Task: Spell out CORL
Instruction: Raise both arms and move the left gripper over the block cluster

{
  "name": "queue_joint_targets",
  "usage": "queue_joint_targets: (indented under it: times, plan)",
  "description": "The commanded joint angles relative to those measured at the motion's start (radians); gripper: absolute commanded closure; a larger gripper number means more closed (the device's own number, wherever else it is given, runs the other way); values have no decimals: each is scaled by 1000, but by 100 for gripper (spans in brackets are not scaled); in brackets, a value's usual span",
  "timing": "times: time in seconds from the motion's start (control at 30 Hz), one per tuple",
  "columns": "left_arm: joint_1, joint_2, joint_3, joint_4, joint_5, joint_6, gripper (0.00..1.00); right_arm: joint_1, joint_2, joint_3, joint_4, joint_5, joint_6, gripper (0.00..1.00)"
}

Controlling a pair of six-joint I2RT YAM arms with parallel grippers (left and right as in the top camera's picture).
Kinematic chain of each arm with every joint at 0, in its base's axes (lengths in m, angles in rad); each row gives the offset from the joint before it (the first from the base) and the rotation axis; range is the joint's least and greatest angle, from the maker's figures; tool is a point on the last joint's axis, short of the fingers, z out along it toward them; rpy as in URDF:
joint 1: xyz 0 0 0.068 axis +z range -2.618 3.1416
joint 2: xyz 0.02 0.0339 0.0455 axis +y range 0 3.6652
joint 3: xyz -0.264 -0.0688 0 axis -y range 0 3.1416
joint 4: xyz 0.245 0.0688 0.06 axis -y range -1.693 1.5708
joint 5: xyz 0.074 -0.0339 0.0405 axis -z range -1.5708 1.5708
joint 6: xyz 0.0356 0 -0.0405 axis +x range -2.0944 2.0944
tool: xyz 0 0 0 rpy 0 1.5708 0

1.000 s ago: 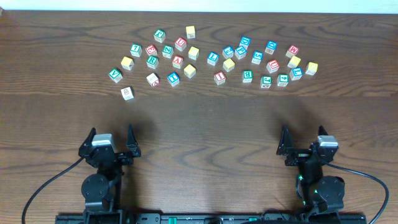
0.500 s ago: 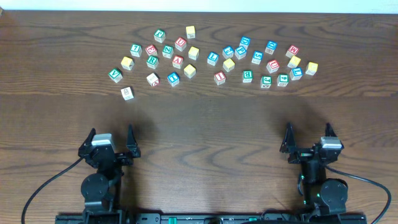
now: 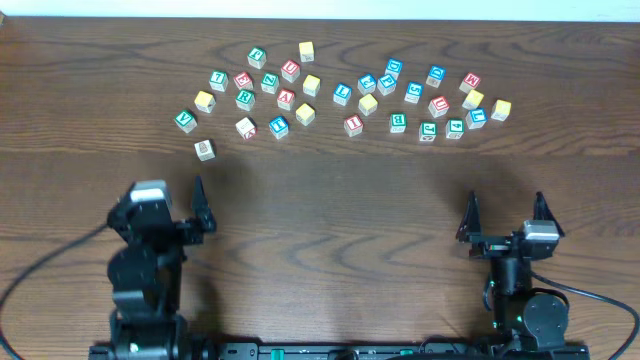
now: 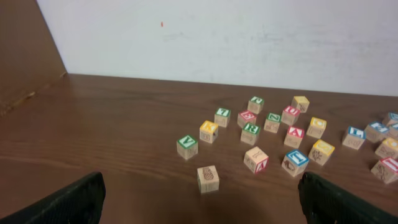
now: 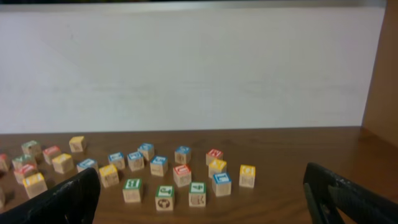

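Several wooden letter blocks (image 3: 342, 93) with coloured faces lie scattered across the far half of the table; most letters are too small to read. A blue block that looks like L (image 3: 342, 93), a red one like C (image 3: 438, 105) and a green one like R (image 3: 257, 56) lie among them. My left gripper (image 3: 166, 198) is open and empty, just short of a pale block (image 3: 205, 149), which also shows in the left wrist view (image 4: 208, 178). My right gripper (image 3: 505, 210) is open and empty, well short of the blocks (image 5: 181, 174).
The wooden table (image 3: 330, 220) stretches bare between the grippers and the blocks. A white wall (image 4: 249, 37) stands behind the table's far edge. The arm bases sit at the near edge.
My left arm has risen and moved forward toward the pale block. My right gripper has drifted slightly to the right and forward. No block has moved.
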Motion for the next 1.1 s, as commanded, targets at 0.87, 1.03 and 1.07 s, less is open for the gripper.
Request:
queue_joint_targets:
  times: [0.87,1.03,1.07]
  plan:
    - [8,944,1153,-723,151,23,2,-8,965,948,-438,-76,-10,1]
    - [8,1054,1301,-828,200,24,2,-22,1127,1146,-579,-169,24,1]
    - [8,1077,1331,-849,199,23,2,-32,1157,1183,-608,-208,26,1]
